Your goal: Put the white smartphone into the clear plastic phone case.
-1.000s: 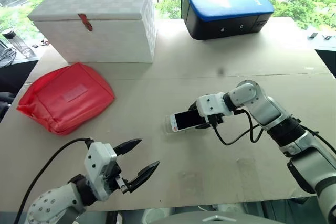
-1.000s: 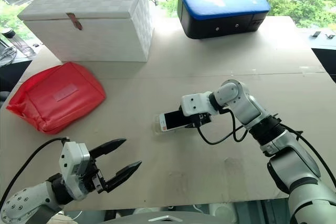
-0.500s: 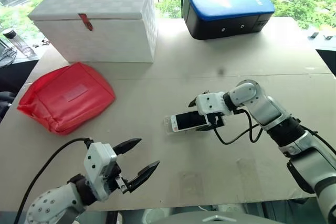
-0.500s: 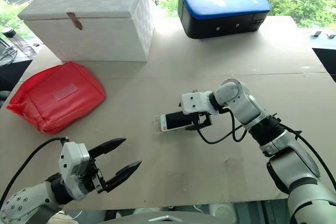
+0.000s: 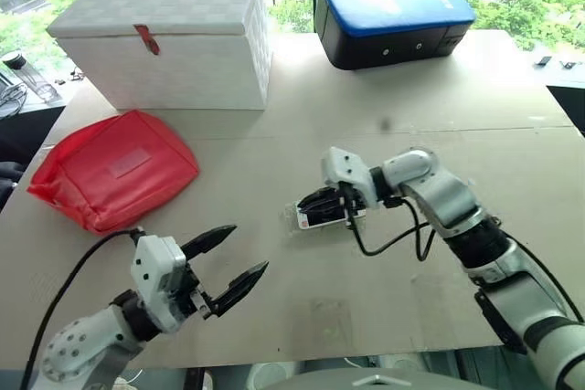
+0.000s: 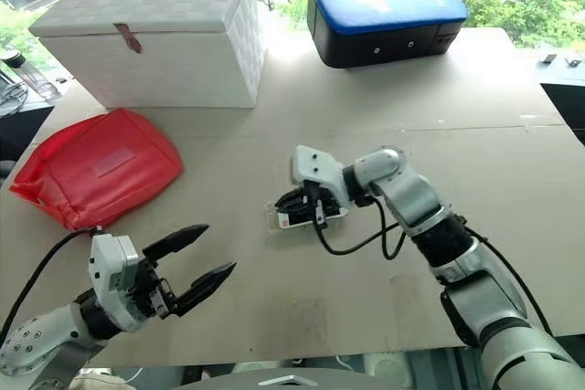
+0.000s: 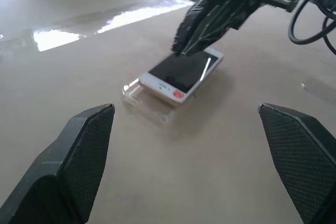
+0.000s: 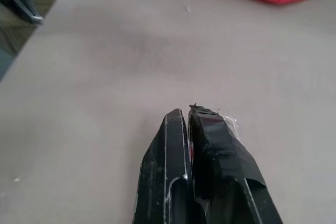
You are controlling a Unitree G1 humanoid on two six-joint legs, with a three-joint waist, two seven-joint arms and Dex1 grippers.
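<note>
The white smartphone (image 7: 181,72) lies screen-up near the middle of the table, on top of the clear plastic phone case (image 7: 137,92), whose transparent edge sticks out past one end of the phone. My right gripper (image 5: 306,202) is shut, and its closed fingertips (image 7: 181,51) hover a little above the phone's black screen. My left gripper (image 5: 249,247) hovers wide open near the table's front edge, pointing at the phone with nothing between its fingers.
A red fabric pouch (image 5: 114,166) lies at the left. A white woven box (image 5: 164,34) stands at the back left and a blue-topped black case (image 5: 393,15) at the back centre. A cable hangs from the right wrist onto the table.
My right gripper was open at the phone's right end. It has swung left over the phone, tipped downward and shut. The left gripper stays open.
</note>
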